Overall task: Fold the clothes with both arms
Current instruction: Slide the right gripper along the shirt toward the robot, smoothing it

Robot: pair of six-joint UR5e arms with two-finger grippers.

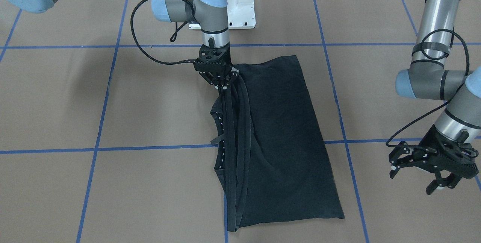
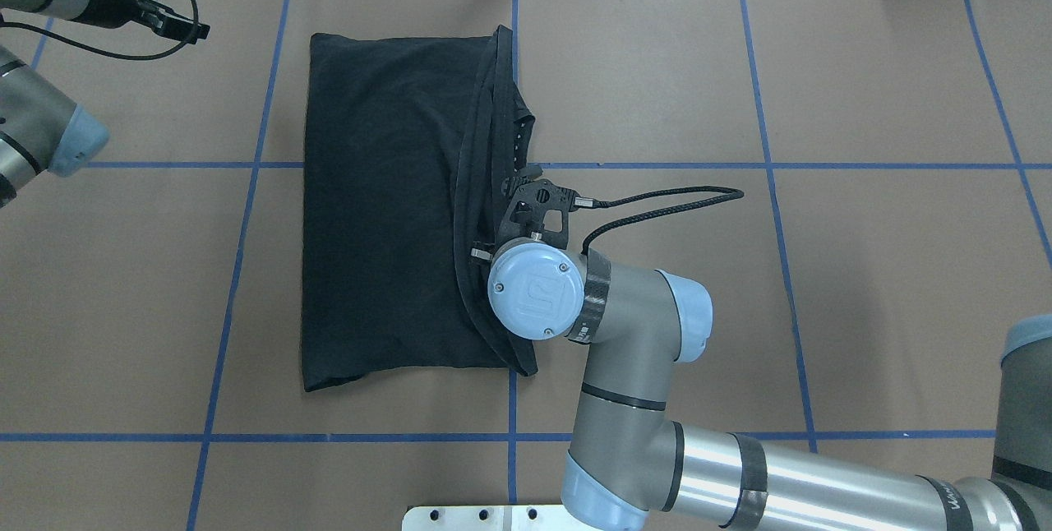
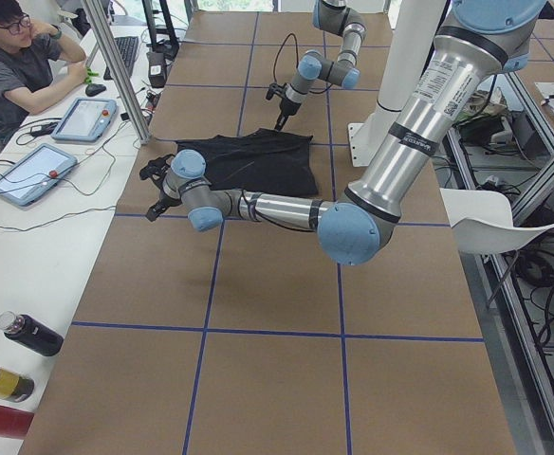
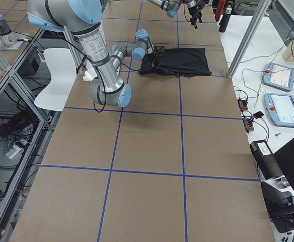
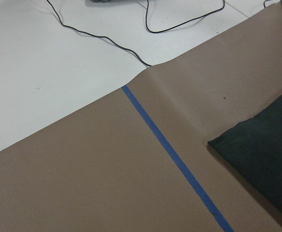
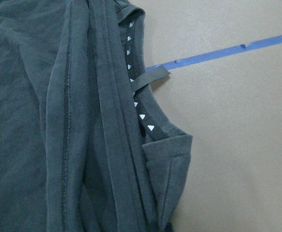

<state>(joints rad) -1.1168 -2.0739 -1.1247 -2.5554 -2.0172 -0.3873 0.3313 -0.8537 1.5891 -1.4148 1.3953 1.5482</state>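
Note:
The clothes are one black T-shirt [image 1: 285, 141], folded into a long rectangle on the brown table [image 2: 863, 268]. Its bunched edge with the collar band of small white triangles [image 6: 136, 104] is drawn up along one long side. My right gripper [image 1: 221, 84] is shut on that bunched edge at the end nearer the robot's base, lifting it slightly. My left gripper [image 1: 413, 178] hovers open and empty above bare table, well off the shirt's other long side. The left wrist view shows only a corner of the shirt [image 5: 266, 154] and blue tape.
Blue tape lines [image 1: 158, 147] divide the table into squares. The white mounting block [image 1: 240, 6] stands at the robot's edge. A person [image 3: 21, 66] sits at a side desk with tablets [image 3: 83, 118]. Bottles [image 3: 30, 334] stand on that desk's near end.

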